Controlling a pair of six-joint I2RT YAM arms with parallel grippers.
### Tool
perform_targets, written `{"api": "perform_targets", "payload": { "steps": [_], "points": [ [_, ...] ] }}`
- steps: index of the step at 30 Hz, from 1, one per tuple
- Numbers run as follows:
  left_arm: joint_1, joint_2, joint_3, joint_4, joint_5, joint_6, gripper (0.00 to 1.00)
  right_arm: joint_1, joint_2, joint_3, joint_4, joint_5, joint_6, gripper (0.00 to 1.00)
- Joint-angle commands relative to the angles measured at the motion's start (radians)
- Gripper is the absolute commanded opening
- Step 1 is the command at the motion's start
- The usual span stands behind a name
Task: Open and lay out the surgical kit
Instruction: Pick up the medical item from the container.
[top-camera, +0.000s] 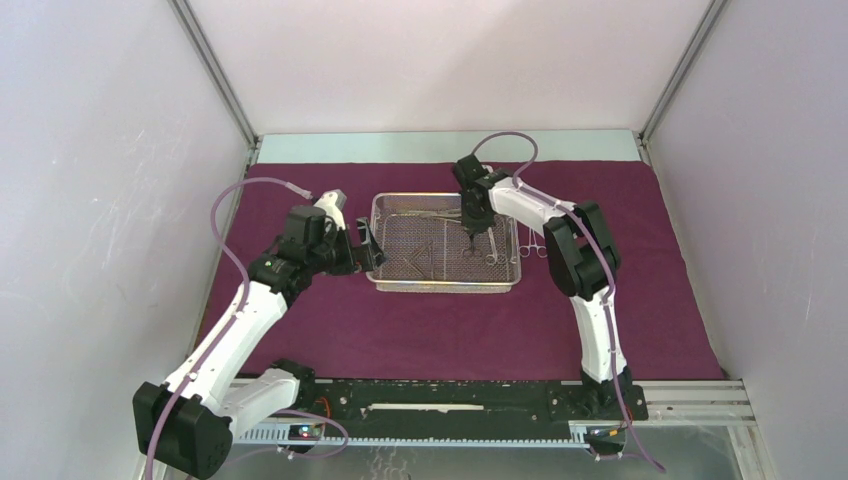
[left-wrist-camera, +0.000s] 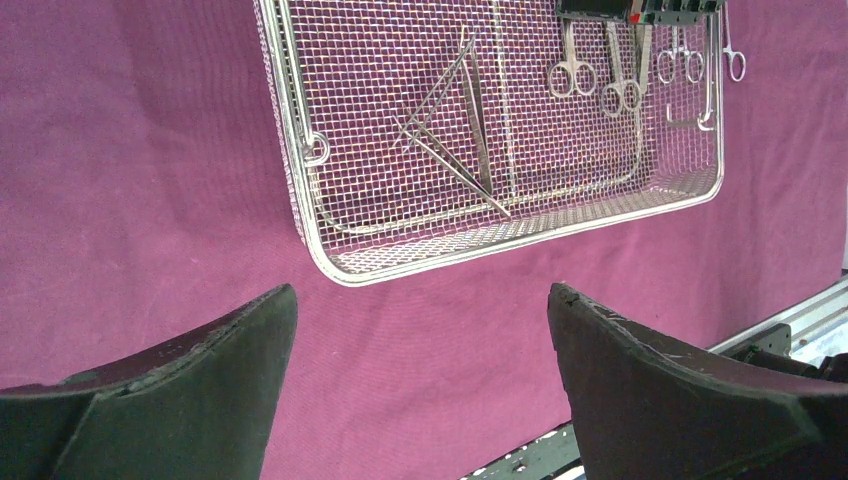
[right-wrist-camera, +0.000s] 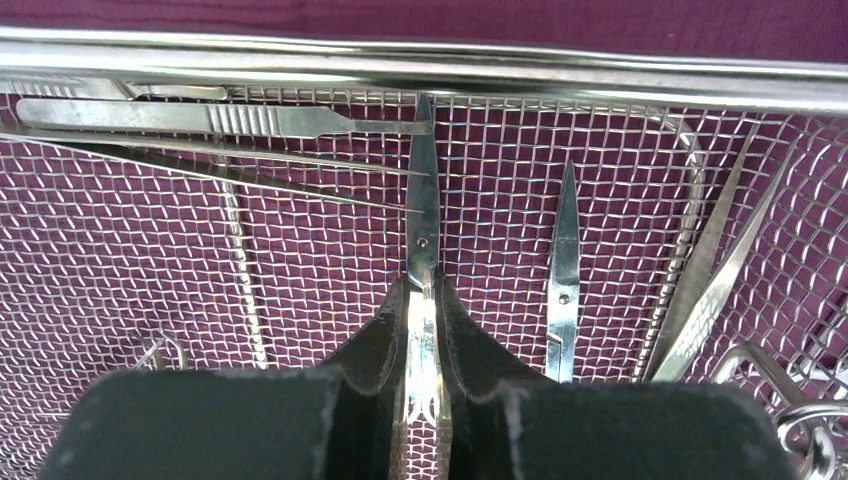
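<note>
The maroon cloth (top-camera: 300, 320) lies spread flat with the silver wire-mesh tray (top-camera: 445, 286) on it. Inside the tray, my right gripper (right-wrist-camera: 423, 290) is shut on a pair of slim scissors (right-wrist-camera: 423, 220), just behind their pivot, blades pointing at the far rim (right-wrist-camera: 400, 60). A second pair of scissors (right-wrist-camera: 565, 270) lies beside them, and a scalpel handle (right-wrist-camera: 200, 117) lies along the rim. My left gripper (left-wrist-camera: 420, 300) hangs open over the bare cloth (left-wrist-camera: 130, 200) at the tray's left side, holding nothing. Crossed tweezers (left-wrist-camera: 450, 130) rest in the left half of the tray.
Ring-handled instruments (top-camera: 535, 243) lie on the cloth just right of the tray. More tweezers (right-wrist-camera: 720, 270) lean in the tray's right part. White walls close in the left, right and back. The black base rail (top-camera: 440, 400) runs along the near edge.
</note>
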Motion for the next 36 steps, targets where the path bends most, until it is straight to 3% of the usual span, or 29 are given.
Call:
{"api": "perform_targets", "payload": {
  "steps": [1, 14, 36],
  "points": [
    [0.005, -0.008, -0.014, 0.029, 0.015, 0.004, 1.00, 0.040, -0.077, -0.038, -0.037, -0.011, -0.002, 0.07],
    [0.006, -0.002, -0.014, 0.030, 0.018, 0.004, 1.00, 0.072, -0.136, -0.084, -0.032, 0.009, -0.016, 0.07],
    [0.006, 0.003, -0.014, 0.028, 0.011, 0.005, 1.00, -0.033, 0.080, 0.197, -0.108, 0.011, -0.080, 0.06]
  ]
}}
